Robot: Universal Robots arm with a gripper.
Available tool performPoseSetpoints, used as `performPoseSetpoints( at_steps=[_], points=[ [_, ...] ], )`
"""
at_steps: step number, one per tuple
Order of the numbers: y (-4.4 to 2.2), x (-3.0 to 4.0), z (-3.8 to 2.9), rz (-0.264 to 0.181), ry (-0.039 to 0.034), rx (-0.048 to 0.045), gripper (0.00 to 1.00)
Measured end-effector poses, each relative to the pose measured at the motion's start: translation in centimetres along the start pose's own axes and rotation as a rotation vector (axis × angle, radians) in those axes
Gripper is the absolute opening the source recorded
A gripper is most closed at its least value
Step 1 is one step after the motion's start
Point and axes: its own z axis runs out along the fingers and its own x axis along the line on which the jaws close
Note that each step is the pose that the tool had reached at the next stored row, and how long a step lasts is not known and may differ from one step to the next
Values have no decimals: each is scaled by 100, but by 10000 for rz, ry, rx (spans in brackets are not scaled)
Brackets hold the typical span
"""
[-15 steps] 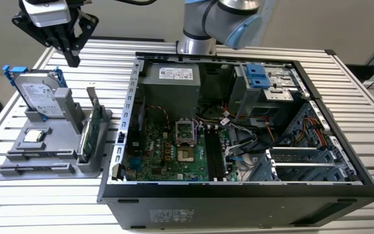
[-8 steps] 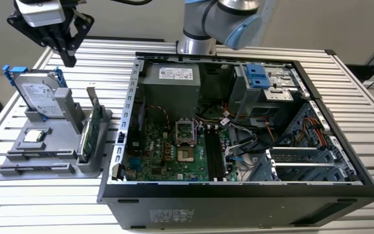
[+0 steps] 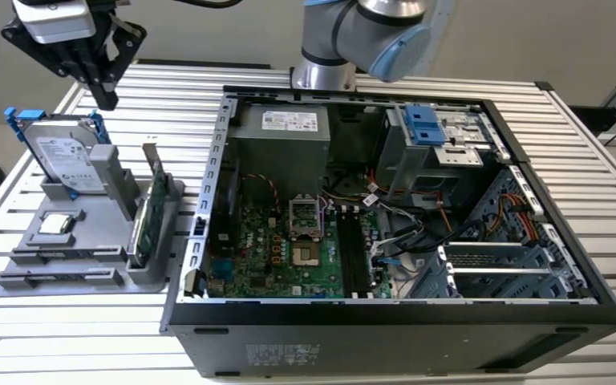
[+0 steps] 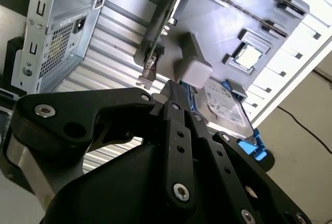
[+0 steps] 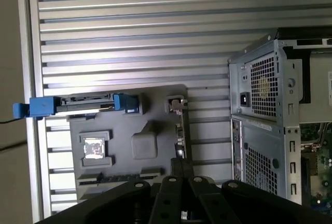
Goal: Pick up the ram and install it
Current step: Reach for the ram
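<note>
My gripper [image 3: 106, 98] hangs high over the far end of the grey holder tray [image 3: 78, 245] on the exterior view's left, above the hard drive [image 3: 67, 156]. Its black fingers are shut with nothing between them, as both wrist views confirm [image 4: 174, 86] [image 5: 179, 164]. The ram is hidden; the tray's two long slots [image 3: 60, 266] at its near end appear as thin grey strips. The open computer case [image 3: 196, 265] lies to the exterior view's right of the tray, with black memory slots [image 3: 353, 257] on its motherboard.
In the tray a silver hard drive with blue rails [image 5: 78, 105] leans upright, a green card [image 3: 155, 212] stands on edge and a small processor chip [image 3: 60, 223] lies flat. The slatted metal table [image 3: 158, 88] carries everything. The arm's base [image 3: 324, 72] stands behind the case.
</note>
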Motion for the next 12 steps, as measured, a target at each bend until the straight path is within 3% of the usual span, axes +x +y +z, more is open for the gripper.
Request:
performPoseSetpoints(
  at_steps=[12],
  points=[
    [-8,122,-1,1,12,0,0]
  ],
)
